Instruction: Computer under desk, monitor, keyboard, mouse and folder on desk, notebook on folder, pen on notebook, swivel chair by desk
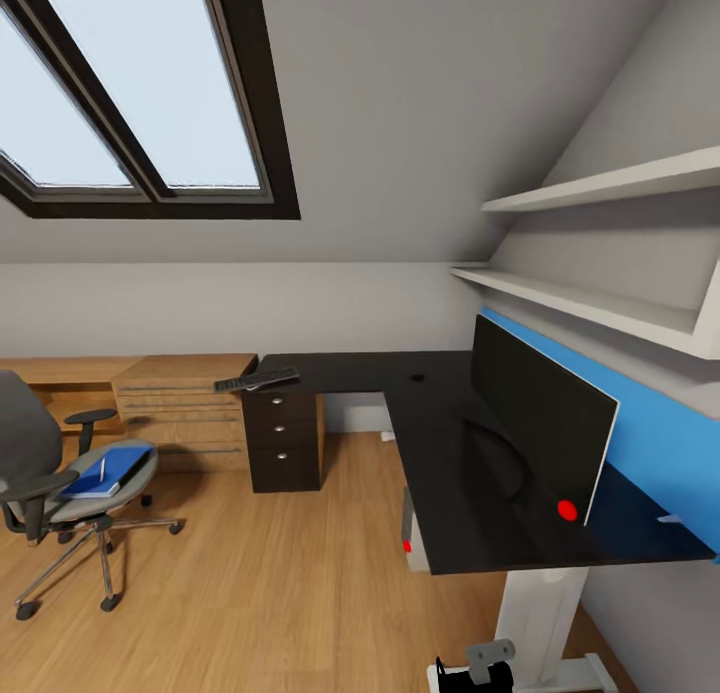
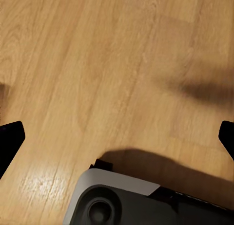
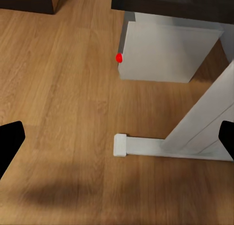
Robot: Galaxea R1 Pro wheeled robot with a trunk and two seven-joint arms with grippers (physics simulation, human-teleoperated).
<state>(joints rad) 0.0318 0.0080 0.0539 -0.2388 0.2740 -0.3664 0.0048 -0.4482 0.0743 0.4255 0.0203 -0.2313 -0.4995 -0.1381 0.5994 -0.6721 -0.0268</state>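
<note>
The black-topped desk (image 1: 440, 443) carries the wide monitor (image 1: 540, 428) along its blue back panel. The keyboard (image 1: 257, 380) lies at the desk's far left corner. A slim pale stick that looks like the pen (image 1: 668, 520) rests on the blue folder on the chair. The computer (image 3: 165, 52), a pale box with a red dot, stands on the floor under the desk (image 1: 408, 533). At the left, the grey swivel chair (image 1: 40, 483) holds the blue folder (image 1: 105, 470) on its seat. A small black thing that looks like the mouse is on the desk's far part; I can't make out the notebook. My left gripper (image 2: 117, 142) and right gripper (image 3: 117, 142) are both open over bare floor.
A white desk leg with its foot (image 3: 195, 137) stands beside the computer. The black drawer pedestal (image 1: 283, 438) sits under the desk's left wing, with a light wooden cabinet (image 1: 180, 403) beyond it. White shelves (image 1: 600, 188) hang above the desk. Part of my grey base (image 2: 122, 200) shows below the left gripper.
</note>
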